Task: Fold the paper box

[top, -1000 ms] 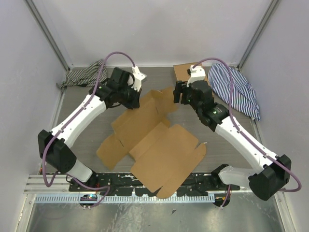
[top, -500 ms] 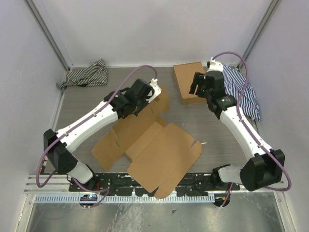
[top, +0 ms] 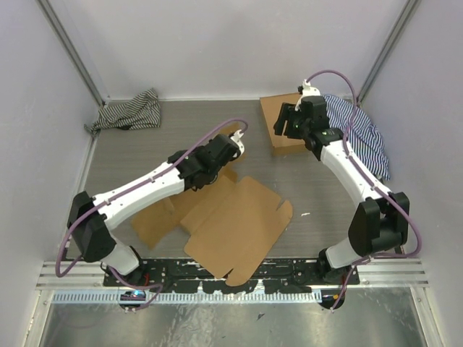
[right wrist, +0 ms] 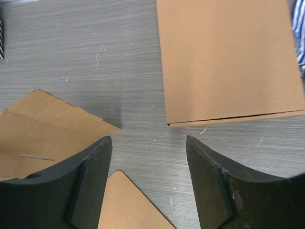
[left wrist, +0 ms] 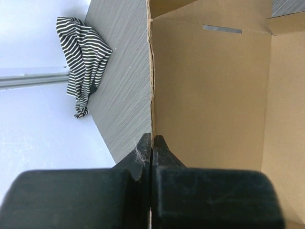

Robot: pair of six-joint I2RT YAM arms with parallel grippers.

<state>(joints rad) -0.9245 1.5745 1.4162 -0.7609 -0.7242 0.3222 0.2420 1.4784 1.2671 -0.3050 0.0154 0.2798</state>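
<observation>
The paper box is a flat brown die-cut sheet (top: 242,224) with flaps and slits, lying across the middle of the table toward the front. My left gripper (top: 228,153) is shut on the sheet's far edge. In the left wrist view the shut gripper (left wrist: 151,143) pinches the cardboard edge, and the sheet (left wrist: 209,95) runs away to the right. My right gripper (top: 281,126) is open and empty at the back right, apart from the sheet. In the right wrist view the open gripper (right wrist: 147,143) is over bare table, with sheet flaps (right wrist: 47,124) at the lower left.
A smaller closed brown box (top: 278,116) lies at the back right, just beyond my right gripper, and shows in the right wrist view (right wrist: 224,62). A black-and-white striped cloth (top: 126,112) is in the back left corner. A blue striped cloth (top: 362,137) lies along the right wall.
My left gripper has turned almost in place while holding the sheet's edge, and the sheet has slid a little to the left. My right gripper has pulled away from the sheet to the back right, over the small box.
</observation>
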